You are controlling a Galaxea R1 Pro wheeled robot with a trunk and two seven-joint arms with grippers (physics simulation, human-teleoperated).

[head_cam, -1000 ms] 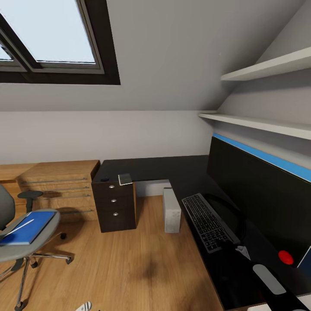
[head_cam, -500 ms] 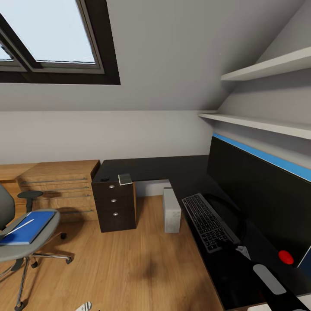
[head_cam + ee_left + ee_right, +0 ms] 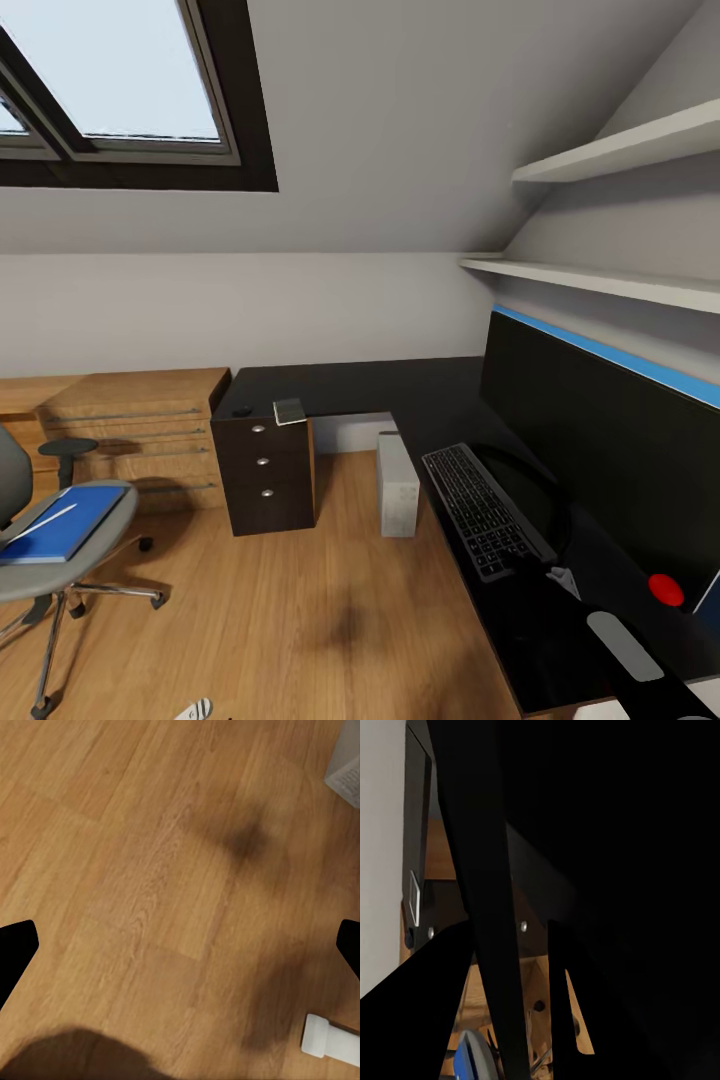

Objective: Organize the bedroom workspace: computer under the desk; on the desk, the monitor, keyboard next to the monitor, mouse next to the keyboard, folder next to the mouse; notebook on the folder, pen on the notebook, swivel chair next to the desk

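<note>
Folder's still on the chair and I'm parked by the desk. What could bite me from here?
1. The pen lies loose on the folder; tilting the folder while lifting could roll it off onto the floor.
2. The right arm sits close over the desk near the keyboard; swinging away might knock it.
3. The chair has casters and may roll when touched.

Swivel chair (image 3: 40, 540) and monitor (image 3: 610, 450) — both edge-cropped, partly unseen
</note>
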